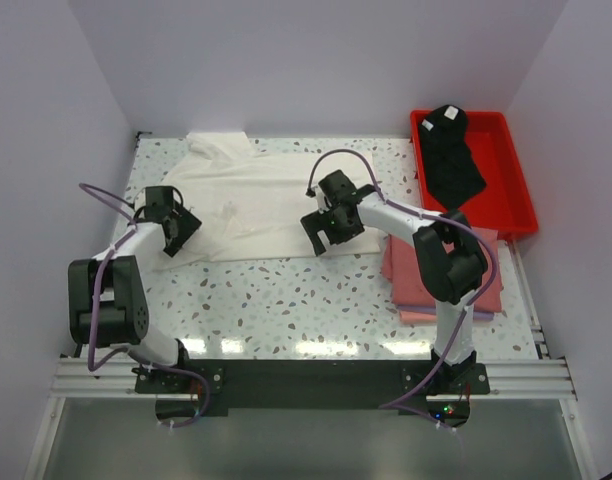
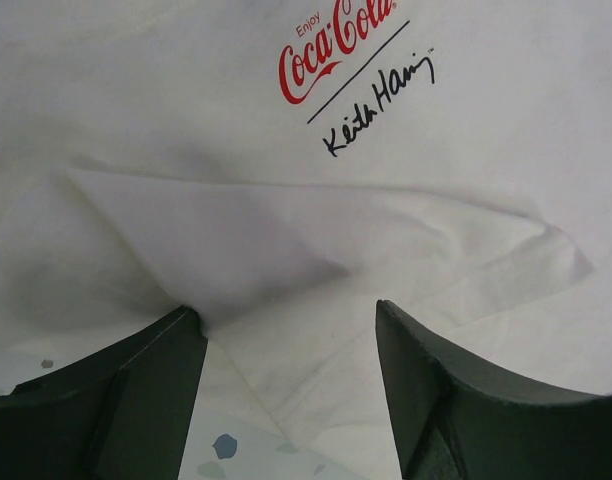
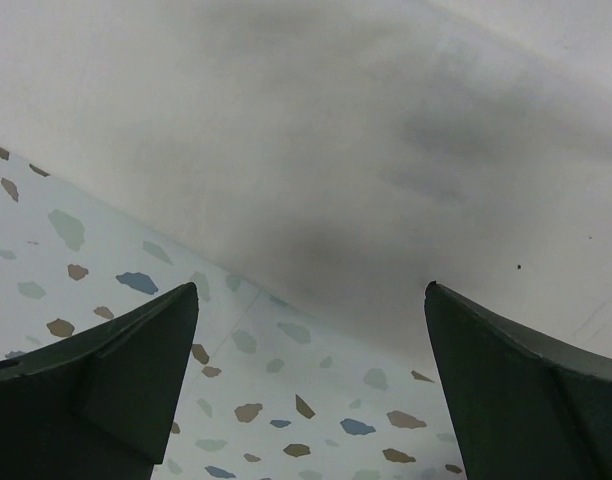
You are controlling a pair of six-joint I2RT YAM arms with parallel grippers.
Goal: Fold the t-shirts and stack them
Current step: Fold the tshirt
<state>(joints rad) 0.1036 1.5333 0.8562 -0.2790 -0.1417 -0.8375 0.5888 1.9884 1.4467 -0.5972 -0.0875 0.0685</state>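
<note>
White t-shirt (image 1: pixel 256 200) hem lies between our left jaws, which stand apart without pinching it, and our right jaws gape wide over its other edge on the speckled table (image 1: pixel 286 300). Folded pink shirts (image 1: pixel 404 282) lie under our right arm, with a black shirt (image 1: pixel 454 160) in the red tray (image 1: pixel 518 190) behind.

Lost the top of the red Coca-Cola print (image 2: pixel 336 45) to the upper edge of the left wrist view, and the white t-shirt (image 2: pixel 186 150) to every side. Saw the left gripper (image 2: pixel 291 390) only as two finger ends cut by the bottom edge; likewise the right gripper (image 3: pixel 311 380). Could not tell whether either touched the cloth. From above, found the pink t-shirts (image 1: pixel 401 280) partly hidden behind the right arm (image 1: pixel 451 260); could not count them. Made out no folds in the black t-shirt (image 1: pixel 451 160).
</note>
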